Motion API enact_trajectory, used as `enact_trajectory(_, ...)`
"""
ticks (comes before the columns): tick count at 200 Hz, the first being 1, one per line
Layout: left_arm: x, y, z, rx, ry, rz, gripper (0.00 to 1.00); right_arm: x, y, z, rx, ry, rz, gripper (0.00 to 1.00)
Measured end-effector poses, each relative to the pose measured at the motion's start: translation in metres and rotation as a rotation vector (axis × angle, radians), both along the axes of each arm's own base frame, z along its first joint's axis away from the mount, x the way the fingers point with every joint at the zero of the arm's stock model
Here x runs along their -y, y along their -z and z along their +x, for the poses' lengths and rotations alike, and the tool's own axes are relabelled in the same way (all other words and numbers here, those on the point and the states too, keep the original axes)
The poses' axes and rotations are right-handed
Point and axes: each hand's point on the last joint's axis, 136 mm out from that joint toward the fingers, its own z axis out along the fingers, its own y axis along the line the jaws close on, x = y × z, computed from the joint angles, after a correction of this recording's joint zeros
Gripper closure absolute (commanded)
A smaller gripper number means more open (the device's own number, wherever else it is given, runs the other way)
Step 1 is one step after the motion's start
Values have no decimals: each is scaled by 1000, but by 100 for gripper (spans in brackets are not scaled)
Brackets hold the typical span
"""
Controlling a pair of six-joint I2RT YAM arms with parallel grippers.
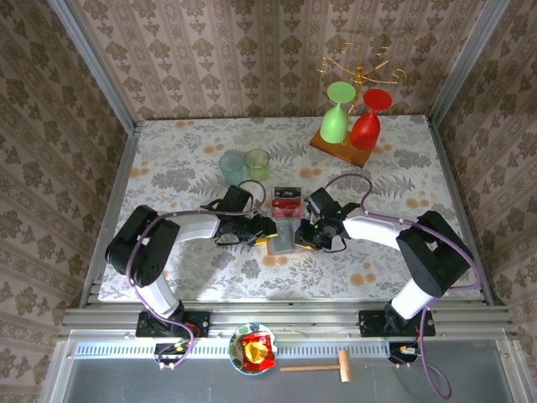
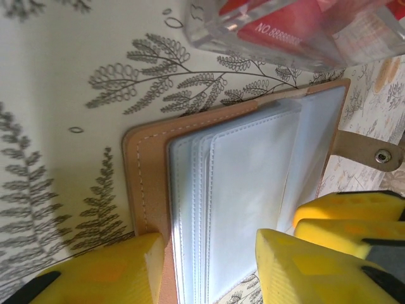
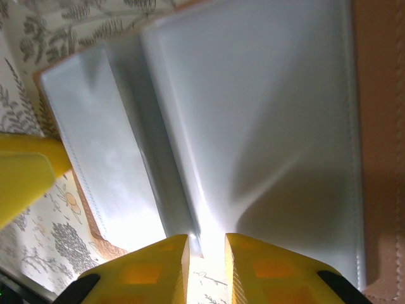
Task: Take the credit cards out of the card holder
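The card holder (image 1: 284, 238) lay open on the surface between both hands, equally near each. The right hand's fingers stood slightly apart at its clear sleeves. The left hand (image 2: 212, 244) straddled its edge, grip unclear. Credit cards (image 1: 287, 203) lay just beyond it.

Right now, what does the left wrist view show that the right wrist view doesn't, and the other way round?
Left wrist view adds: red credit cards under clear plastic, lying just beyond the tan-brown leather card holder; the holder's snap strap; and a close view of the left gripper's jaws, apart over the grey-blue sleeves. Right wrist view adds: a close view of the right gripper's jaws, slightly apart at the sleeves. Both share the open holder's fanned sleeves and the fern-printed tablecloth.
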Motion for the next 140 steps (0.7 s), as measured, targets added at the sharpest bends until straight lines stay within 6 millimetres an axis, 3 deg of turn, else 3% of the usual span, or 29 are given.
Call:
enact_trajectory(94, -24, -12, 2, 24, -40, -15, 56, -31, 2, -19, -36, -17, 17, 77)
enact_trajectory(140, -22, -16, 0, 27, -27, -39, 58, -38, -15, -5, 3, -8, 24, 77)
